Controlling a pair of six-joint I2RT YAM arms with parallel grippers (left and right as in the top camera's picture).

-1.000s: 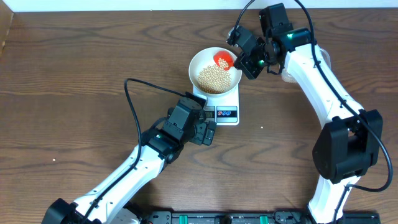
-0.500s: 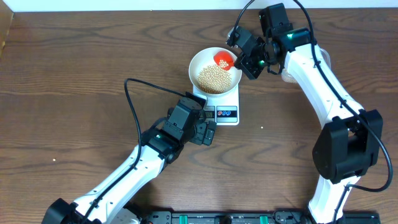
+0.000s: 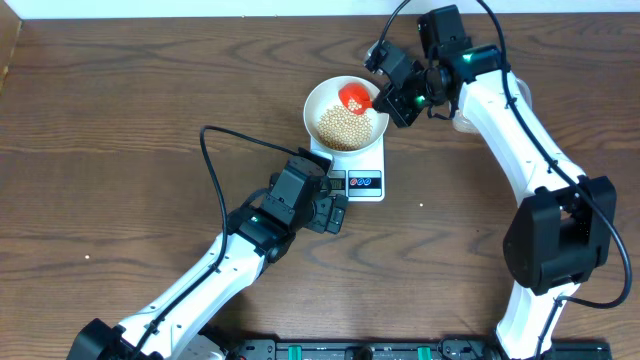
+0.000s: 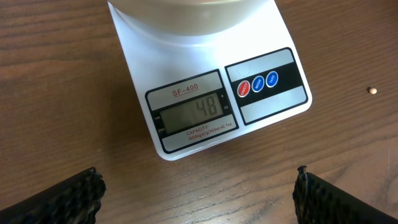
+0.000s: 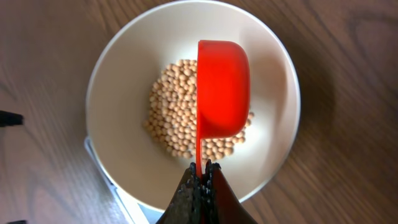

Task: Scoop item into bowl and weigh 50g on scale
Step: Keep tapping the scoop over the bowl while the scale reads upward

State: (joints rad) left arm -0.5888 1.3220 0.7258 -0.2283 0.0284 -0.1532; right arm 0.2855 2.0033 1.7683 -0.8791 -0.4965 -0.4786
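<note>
Looking down from overhead, we see the white bowl [image 3: 312,100] sitting on the far part of the scale [image 3: 368,160], right of centre on the far half of the wooden bench [image 3: 120,120]. A heap of beans [image 3: 343,127] lies in the bowl. The right fingers [image 3: 385,96] reach in from the right over the bowl's far right rim, closed on the handle of a red scoop [image 3: 354,95], whose cup hangs above the far side of the beans. The left fingers [image 3: 336,212] hover just near of the scale's near left corner, spread wide and holding nothing.

From the left wrist, we look straight down on the near end of the scale [image 4: 186,68], with the underside of the bowl [image 4: 186,7] at the top edge. The grey display [image 4: 193,112] reads 48. To its right sit three round buttons [image 4: 257,83], one red and two blue. A single bean [image 4: 372,91] lies on the bench [image 4: 56,93] well to the right of the scale. The left fingers [image 4: 65,200] show as two dark tips in the near corners, far apart, with bare wood between them.

From the right wrist, we see the bowl [image 5: 112,68] from above with the beans [image 5: 171,112] piled in its middle. The scoop [image 5: 222,87] is turned on its side above the heap's right half. Its thin handle runs down into the right fingers [image 5: 200,186], which are pressed tight together on it. A corner of the scale [image 5: 102,165] shows below the bowl at lower left.
</note>
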